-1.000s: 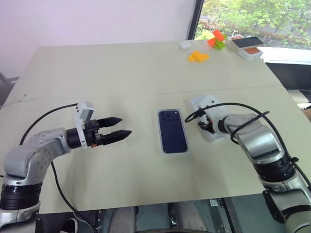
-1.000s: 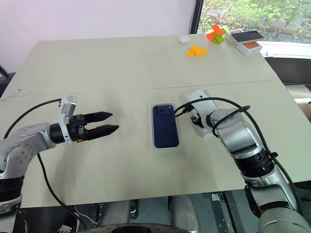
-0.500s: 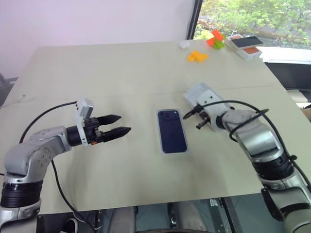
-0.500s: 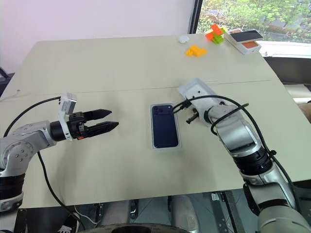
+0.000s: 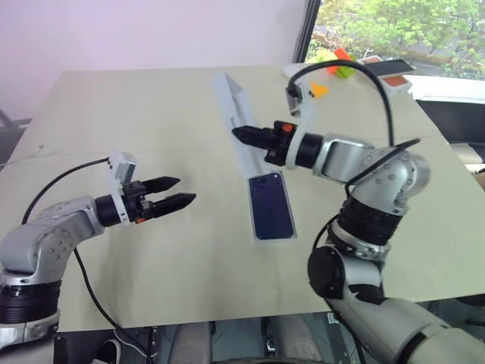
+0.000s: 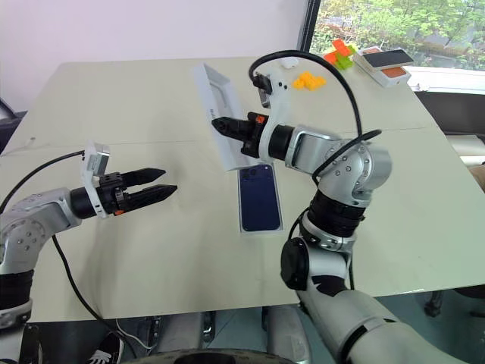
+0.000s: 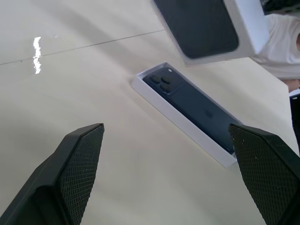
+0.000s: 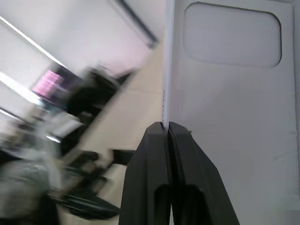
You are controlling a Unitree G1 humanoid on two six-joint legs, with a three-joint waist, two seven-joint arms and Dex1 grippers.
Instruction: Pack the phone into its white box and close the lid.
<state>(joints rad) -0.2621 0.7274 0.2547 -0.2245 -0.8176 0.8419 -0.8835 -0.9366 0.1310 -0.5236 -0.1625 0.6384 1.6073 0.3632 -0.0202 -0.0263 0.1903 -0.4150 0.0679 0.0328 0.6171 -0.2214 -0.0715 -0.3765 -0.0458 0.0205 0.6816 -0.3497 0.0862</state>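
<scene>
The dark navy phone [image 5: 271,206] lies camera side up in the shallow white box [image 5: 252,214] at the middle of the table. My right gripper [image 5: 236,134] is shut on the rim of the white lid [image 5: 233,114] and holds it in the air, tilted on edge, above the far end of the phone. In the right wrist view the lid's plain white inside [image 8: 234,117] shows beside the closed fingertips [image 8: 159,133]. The lid's dark printed face [image 7: 201,26] hangs over the phone [image 7: 197,101] in the left wrist view. My left gripper [image 5: 186,189] stands open and empty, left of the box.
At the far right of the table lie orange blocks [image 5: 318,89], an orange and green block pile [image 5: 339,61], a small white object [image 5: 289,70] and an orange-and-white box with a dark top [image 5: 390,70]. The table's right edge runs beside my right arm.
My right gripper closed on the lid where it lay right of the phone, then lifted it and swung it up and left over the phone's far end. The left arm moved slightly to the left.
</scene>
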